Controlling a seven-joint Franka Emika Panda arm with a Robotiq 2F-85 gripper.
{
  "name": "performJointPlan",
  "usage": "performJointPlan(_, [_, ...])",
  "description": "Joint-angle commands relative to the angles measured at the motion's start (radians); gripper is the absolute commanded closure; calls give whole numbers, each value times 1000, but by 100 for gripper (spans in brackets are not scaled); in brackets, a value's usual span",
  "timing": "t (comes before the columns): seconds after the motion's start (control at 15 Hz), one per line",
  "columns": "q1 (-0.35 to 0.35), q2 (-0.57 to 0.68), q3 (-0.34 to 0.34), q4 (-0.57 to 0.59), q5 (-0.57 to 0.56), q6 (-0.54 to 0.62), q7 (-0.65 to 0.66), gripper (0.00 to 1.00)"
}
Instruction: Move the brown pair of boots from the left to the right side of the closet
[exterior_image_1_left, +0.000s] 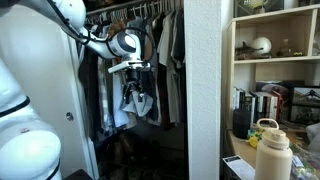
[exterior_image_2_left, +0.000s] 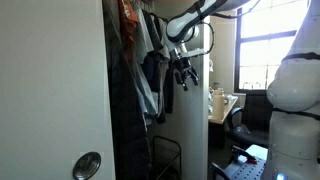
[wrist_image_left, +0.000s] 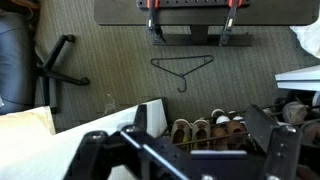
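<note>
A white robot arm (exterior_image_1_left: 40, 60) reaches into an open closet, seen in both exterior views. Its black two-fingered gripper (exterior_image_1_left: 135, 95) points down, in front of a row of dark hanging clothes (exterior_image_1_left: 170, 60), well below the rail and well above the floor. In an exterior view the gripper (exterior_image_2_left: 183, 72) hangs beside a dark jacket (exterior_image_2_left: 152, 85), just past the edge of a white door with a round metal door knob (exterior_image_2_left: 87, 165).

In the wrist view the gripper (wrist_image_left: 185, 150) fills the bottom edge. Its jaws stand wide apart with nothing between them.

Far below lies grey carpet (wrist_image_left: 110, 85). The brown pair of boots (wrist_image_left: 188, 131), tan inside and seen from above, sits on the floor at the left end of a short row of shoes, directly under the gripper and not touching it. A paler pair (wrist_image_left: 226, 124) stands just beside it. A black wire clothes hanger (wrist_image_left: 182, 70) lies flat on the carpet beyond the shoes. A black office chair base (wrist_image_left: 58, 62) is at the left.

A cream plastic bottle (exterior_image_1_left: 272, 152) stands near white shelves (exterior_image_1_left: 228, 70), apart from the closet.
</note>
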Motion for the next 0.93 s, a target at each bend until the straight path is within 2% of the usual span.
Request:
performJointPlan(0.0, [20, 2, -18, 2, -4, -2, 5, 0])
performJointPlan(0.27, [70, 90, 2, -38, 66, 93, -6, 0])
performJointPlan(0.47, [126, 216, 31, -33, 115, 195, -19, 0])
performJointPlan(0.87, [232, 541, 97, 112, 104, 340, -84, 0])
